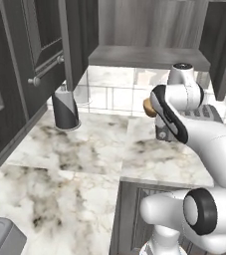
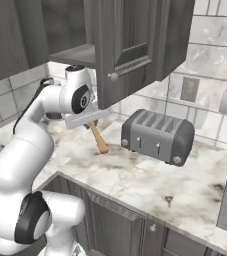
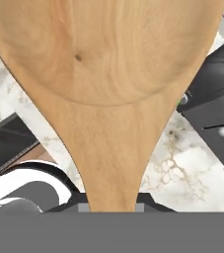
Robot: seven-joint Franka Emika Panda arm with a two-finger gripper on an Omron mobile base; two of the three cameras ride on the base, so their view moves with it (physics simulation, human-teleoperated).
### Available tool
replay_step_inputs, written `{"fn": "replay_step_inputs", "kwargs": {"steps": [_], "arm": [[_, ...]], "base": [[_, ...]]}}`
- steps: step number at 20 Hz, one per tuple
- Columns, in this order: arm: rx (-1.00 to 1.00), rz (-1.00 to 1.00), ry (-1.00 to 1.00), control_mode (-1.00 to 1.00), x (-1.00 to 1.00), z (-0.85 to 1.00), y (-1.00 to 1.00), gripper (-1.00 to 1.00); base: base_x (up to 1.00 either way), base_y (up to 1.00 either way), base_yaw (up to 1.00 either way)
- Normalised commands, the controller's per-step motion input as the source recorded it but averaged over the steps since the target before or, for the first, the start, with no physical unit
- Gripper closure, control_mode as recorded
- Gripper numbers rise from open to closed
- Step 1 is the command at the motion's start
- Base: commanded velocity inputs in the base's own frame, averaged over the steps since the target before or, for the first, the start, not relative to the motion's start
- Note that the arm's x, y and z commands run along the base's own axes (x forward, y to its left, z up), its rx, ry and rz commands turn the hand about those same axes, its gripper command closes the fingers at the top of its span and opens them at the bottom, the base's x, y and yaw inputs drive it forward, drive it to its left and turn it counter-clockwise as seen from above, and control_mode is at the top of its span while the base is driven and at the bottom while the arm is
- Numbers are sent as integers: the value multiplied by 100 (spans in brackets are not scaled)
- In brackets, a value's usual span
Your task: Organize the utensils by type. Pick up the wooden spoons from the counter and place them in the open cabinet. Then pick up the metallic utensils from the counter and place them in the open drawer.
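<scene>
Marble counter [image 2: 150, 180] bears toaster [image 2: 157, 136] beside tool-held wooden spoon [image 2: 98, 138].

Gripper [image 2: 91, 122] raised above the counter [image 2: 150, 177], just under the open cabinet [image 2: 70, 54] shelf. Jaws closed on a wooden spoon [image 2: 99, 138]; handle slants down and to the right of the hand, end apart from the marble. Grey toaster [image 2: 158, 136] stands on counter to gripper's right, near but not touching the spoon.
</scene>
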Motion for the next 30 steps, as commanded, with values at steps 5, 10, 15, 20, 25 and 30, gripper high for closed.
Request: {"fn": "replay_step_inputs", "kwargs": {"steps": [5, 10, 15, 20, 25, 30], "arm": [[-32, 3, -25, -100, -3, 16, 45, 100], [-27, 8, -29, -100, -2, 34, 45, 100], [-12, 3, -29, -100, 4, 46, 22, 100], [-6, 14, -16, -100, 18, 48, 14, 100], [-5, 20, -2, -100, 44, 44, 4, 100], [-3, 24, 0, -100, 56, 31, 12, 100]], "base": [[0, 0, 0], [0, 0, 0], [0, 0, 0], [0, 0, 0], [0, 0, 0], [0, 0, 0]]}}
